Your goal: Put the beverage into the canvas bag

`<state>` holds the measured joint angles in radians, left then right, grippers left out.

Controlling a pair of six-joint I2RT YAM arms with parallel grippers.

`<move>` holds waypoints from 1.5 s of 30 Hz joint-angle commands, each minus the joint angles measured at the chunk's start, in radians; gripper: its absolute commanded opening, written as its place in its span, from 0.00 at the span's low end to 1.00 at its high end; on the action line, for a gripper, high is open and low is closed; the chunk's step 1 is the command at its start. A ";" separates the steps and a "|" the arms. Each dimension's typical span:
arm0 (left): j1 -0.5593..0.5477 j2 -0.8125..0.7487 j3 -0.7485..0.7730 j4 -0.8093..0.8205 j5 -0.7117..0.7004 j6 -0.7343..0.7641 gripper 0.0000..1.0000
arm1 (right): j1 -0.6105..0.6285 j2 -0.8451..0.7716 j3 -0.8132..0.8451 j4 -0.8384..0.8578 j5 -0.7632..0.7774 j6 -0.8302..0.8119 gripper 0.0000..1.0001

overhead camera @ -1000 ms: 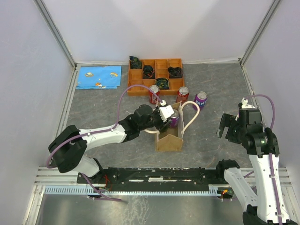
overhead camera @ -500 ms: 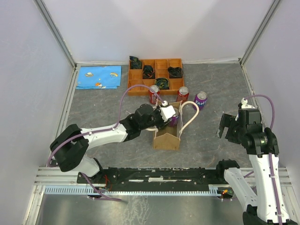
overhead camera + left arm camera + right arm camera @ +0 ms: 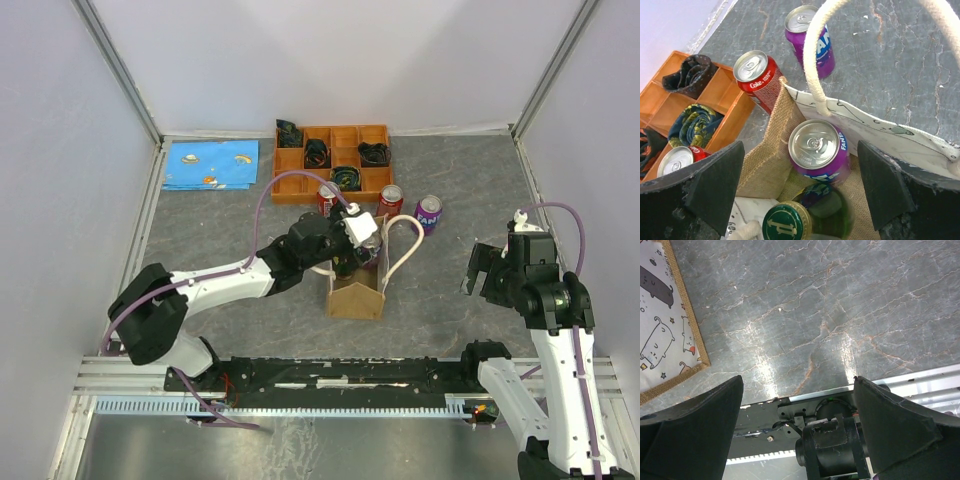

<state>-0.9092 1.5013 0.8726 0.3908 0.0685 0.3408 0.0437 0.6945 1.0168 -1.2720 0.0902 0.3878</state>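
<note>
In the table's middle, canvas bag (image 3: 357, 292): upright, mouth open so a can drops straight in.
Left gripper (image 3: 800, 187): fingers spread wide above the mouth, gripping nothing; the drop looks done.
Right gripper (image 3: 797, 425): spread, empty, well aside, likely to leave room.
Purple can (image 3: 817, 150): upright inside the bag, against its wall, beside a green bottle (image 3: 812, 215).

green bottle (image 3: 790, 222): cut by bottom edge | canvas bag (image 3: 765, 155): contents mostly hidden under left pincer (image 3: 358, 243) overhead
</note>
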 commanded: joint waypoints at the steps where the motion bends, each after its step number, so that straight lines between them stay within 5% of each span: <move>1: 0.002 -0.073 0.050 0.016 -0.034 -0.020 1.00 | -0.004 -0.002 -0.001 0.029 0.007 -0.001 0.99; 8: 0.037 -0.111 0.184 -0.060 -0.146 -0.138 0.99 | -0.004 0.011 0.008 0.032 0.008 -0.001 0.99; 14: 0.306 -0.036 0.509 -0.374 -0.087 -0.430 0.99 | -0.005 0.018 0.012 0.036 0.009 0.001 0.99; 22: 0.377 0.296 0.918 -0.845 -0.028 -0.401 0.99 | -0.005 0.043 0.007 0.061 -0.004 0.006 0.99; 29: 0.376 0.509 1.147 -1.047 0.002 -0.392 0.99 | -0.004 0.033 0.019 0.031 0.013 0.006 0.99; 45: 0.374 0.628 1.140 -1.117 0.033 -0.382 0.99 | -0.004 0.010 0.026 -0.010 0.034 0.012 0.99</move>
<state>-0.5327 2.1063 1.9705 -0.7197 0.0738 -0.0261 0.0437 0.7078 1.0168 -1.2854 0.1097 0.3893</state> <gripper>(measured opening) 0.994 0.991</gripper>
